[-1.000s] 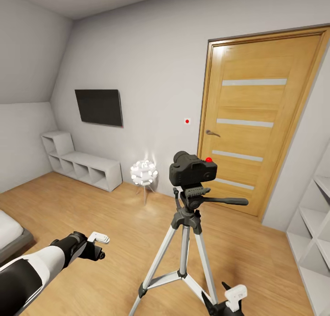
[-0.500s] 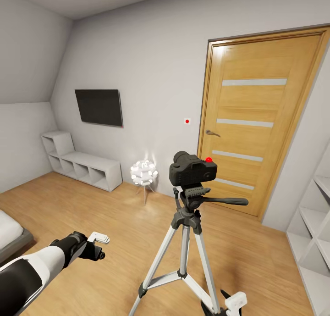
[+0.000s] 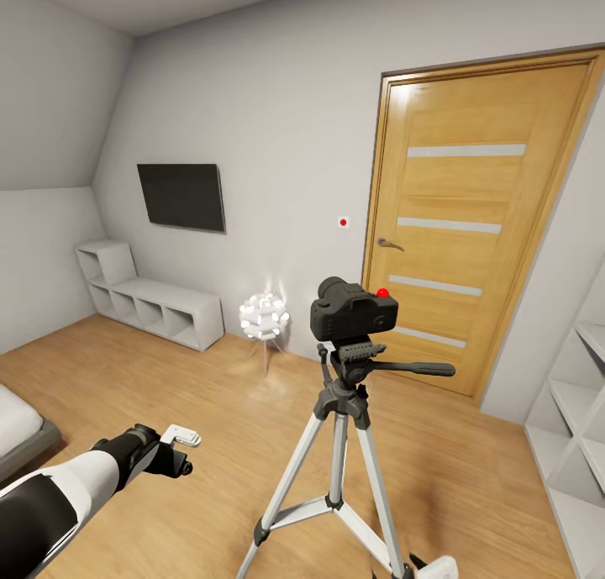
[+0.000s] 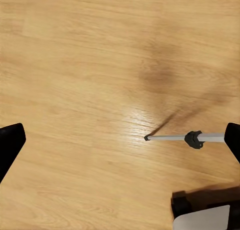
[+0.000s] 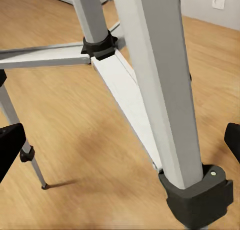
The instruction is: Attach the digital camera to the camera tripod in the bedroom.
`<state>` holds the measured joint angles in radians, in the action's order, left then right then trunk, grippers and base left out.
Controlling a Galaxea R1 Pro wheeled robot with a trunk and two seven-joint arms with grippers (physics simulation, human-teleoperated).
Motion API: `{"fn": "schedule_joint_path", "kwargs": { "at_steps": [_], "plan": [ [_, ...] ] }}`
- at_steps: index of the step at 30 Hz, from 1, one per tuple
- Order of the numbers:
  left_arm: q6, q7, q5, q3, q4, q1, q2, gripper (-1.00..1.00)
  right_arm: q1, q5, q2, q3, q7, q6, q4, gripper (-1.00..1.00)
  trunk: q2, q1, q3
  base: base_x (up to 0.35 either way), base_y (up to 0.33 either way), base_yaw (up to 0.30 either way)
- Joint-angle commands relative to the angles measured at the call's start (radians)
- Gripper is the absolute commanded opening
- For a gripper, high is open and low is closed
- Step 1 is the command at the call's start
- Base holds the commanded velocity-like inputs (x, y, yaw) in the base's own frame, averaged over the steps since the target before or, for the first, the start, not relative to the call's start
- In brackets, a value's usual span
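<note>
Camera sits on top of the tripod at the middle of the head view, its red dot at about one o'clock on the body, with the tripod's side handle pointing toward three o'clock in front of the oak door; by the look of it the mounting is done. Starting at the left of the room, white cube shelving runs along the wall at nine o'clock, a dark screen hangs above it, and a small glowing lamp stands on the floor between the shelving and the tripod. The left end effector hangs low at seven o'clock, well apart from the tripod; in the left wrist view its two dark fingertips sit at opposite edges over bare floor, so it is spread and holds nothing, with one thin tripod leg lying across that picture. The right end effector is at five o'clock, just beside the tripod's near foot, and in the right wrist view its fingertips also sit far apart, spread and empty, with a thick silver leg and its black clamp looming very close. The main risk lies there: a careless swing of the right arm could knock that leg, and with the camera's weight high up the stand might tip or shift. Whether the camera is truly locked to the head cannot be told, so a jolt might also unseat it.
</note>
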<state>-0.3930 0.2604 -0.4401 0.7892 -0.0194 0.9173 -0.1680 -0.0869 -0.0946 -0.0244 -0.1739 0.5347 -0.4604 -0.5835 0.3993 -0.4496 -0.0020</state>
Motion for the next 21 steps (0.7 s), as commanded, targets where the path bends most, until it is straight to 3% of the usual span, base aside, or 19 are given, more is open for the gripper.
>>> {"fn": "schedule_joint_path", "kwargs": {
  "at_steps": [1, 10, 21],
  "plan": [
    [-0.006, 0.002, -0.009, 0.008, -0.002, 0.0, -0.001, 1.0, -0.001, -0.01, -0.001, -0.007, 0.005, -0.014, 0.009, 1.0, 0.001, 0.0, 0.0, 0.0, 0.0, 0.0],
    [-0.006, 0.002, -0.009, 0.008, -0.002, 0.0, -0.001, 1.0, -0.001, -0.01, -0.022, -0.009, 0.002, -0.099, 0.127, 1.0, 0.001, 0.0, 0.0, 0.0, 0.0, 0.0],
    [-0.006, 0.002, -0.009, 0.008, -0.002, -0.006, -0.001, 1.0, -0.001, -0.009, -0.065, -0.01, 0.001, -0.124, 0.242, 1.0, 0.001, 0.0, 0.0, 0.0, 0.0, 0.0]
  ]
}}
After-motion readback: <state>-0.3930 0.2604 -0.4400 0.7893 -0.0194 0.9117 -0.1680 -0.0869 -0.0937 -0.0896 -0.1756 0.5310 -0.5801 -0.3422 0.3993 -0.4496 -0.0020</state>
